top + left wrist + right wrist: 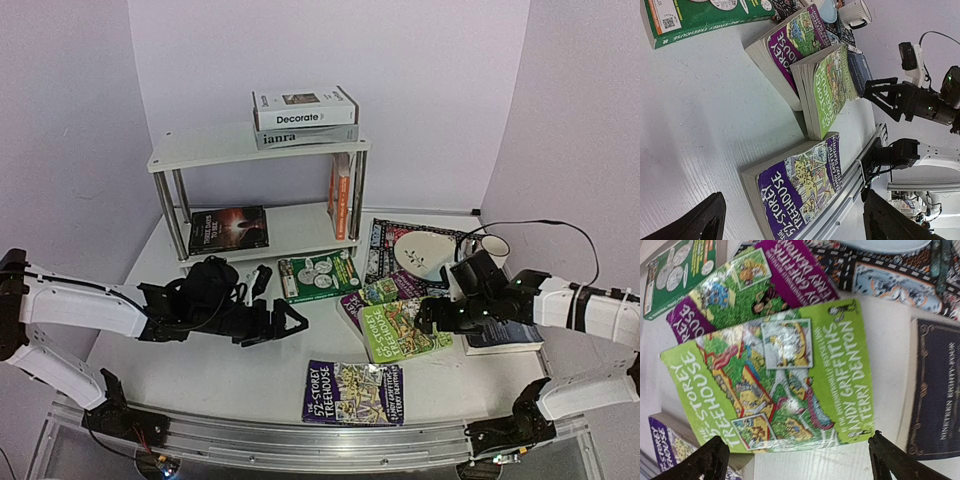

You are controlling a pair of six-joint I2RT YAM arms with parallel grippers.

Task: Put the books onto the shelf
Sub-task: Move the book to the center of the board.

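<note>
Books [405,330] lie flat, glossy and colourful; left tool [297,322] and right tool [424,318] gape empty.

Shelf [200,150]: one. Top tier: two books counted, Decorate [303,106], ianra [300,137]. Lower tier: one dark book [229,230] flat; upright books [341,195], count not resolvable. Counter [200,370]: five counted: green Treehouse [318,275], purple Treehouse [356,300], lime Treehouse [405,330], 52-Storey Treehouse [353,393], navy book [935,390]. One placemat [385,240], one plate [425,250], one mug [493,245].
</note>
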